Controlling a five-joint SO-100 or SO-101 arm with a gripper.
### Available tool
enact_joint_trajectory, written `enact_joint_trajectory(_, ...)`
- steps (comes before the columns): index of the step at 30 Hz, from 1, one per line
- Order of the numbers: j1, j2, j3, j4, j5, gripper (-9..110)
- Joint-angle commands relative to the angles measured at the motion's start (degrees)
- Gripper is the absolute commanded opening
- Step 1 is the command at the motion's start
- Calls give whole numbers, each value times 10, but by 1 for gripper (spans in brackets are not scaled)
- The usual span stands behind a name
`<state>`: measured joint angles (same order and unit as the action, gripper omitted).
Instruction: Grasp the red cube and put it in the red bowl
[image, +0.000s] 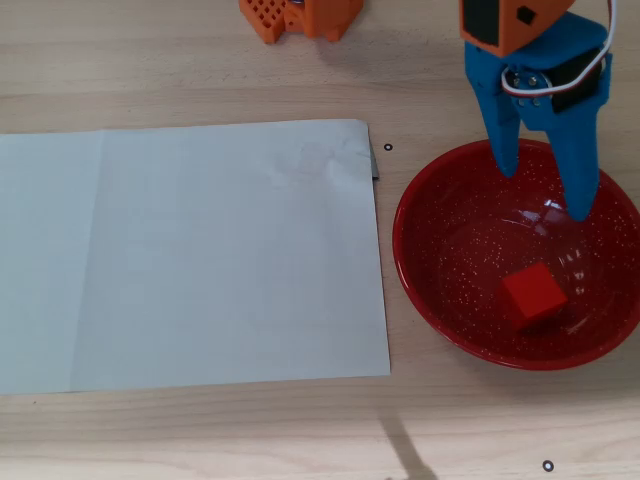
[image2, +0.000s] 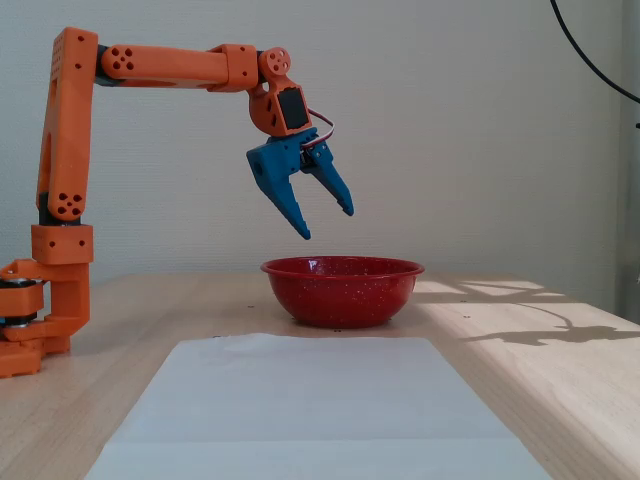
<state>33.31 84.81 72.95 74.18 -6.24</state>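
Paper (image2: 320, 410) lies nearest the fixed camera, a pale sheet flat on the wooden table (image2: 560, 400) in front of the bowl.

Cube (image: 532, 293): rests inside the bowl (image: 420, 250), on the floor of the dish at about 5 o'clock from its centre in the overhead view. It sits free, touching nothing but the bowl. From the fixed view the cube is hidden behind the bowl wall.

Handling, as judged: the cube looks small, rigid and light, with matte faces that should give the fingers fair friction. Any regrasp would best take two opposite flat faces, approached from above, since the curved, glossy bowl wall crowds a side approach and the cube could slide on the slick floor if nudged.

Bowl: glossy, speckled, stiff; stands just off the paper's right edge in the overhead view.

Gripper (image: 545, 190): hangs above the bowl at about 12 o'clock of the cube, well clear of the rim in the fixed view (image2: 328, 222). Jaws stand apart, holding nothing.

Task status, as judged: placement appears complete.
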Motion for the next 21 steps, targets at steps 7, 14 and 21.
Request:
enact_joint_trajectory(7, -48, 98, -139, 126, 4, 0)
enact_joint_trajectory(14, -107, 252, -27, 149, 13, 0)
enact_joint_trajectory(21, -188, 445, 176, 105, 28, 0)
